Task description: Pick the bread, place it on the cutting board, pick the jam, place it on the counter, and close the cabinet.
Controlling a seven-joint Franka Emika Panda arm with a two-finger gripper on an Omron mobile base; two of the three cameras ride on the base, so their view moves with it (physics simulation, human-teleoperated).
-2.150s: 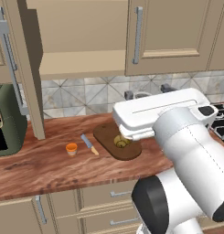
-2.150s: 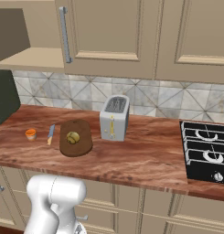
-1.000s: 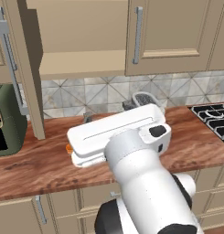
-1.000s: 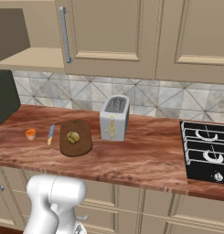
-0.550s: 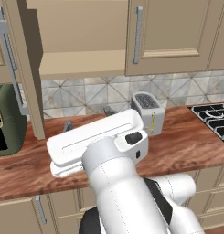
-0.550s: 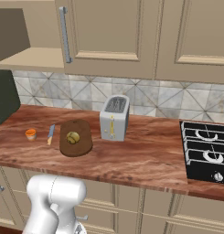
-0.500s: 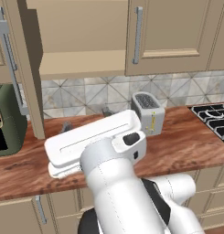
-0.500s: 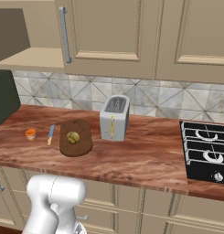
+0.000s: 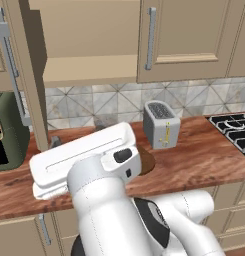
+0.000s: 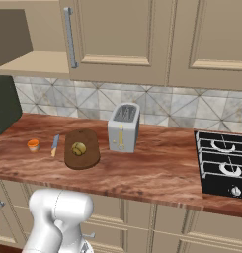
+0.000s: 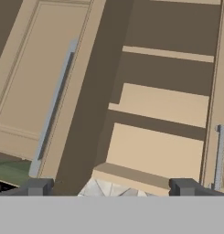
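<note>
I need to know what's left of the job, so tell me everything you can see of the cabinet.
The cabinet is a beige-tan upper wall unit above the counter. It stands open: its panelled door, with a long vertical grey bar handle, swings out to the left, edge-on in the left base view. Inside, two shelves and the floor look bare. The gripper faces it, fingertips apart, touching nothing.
</note>
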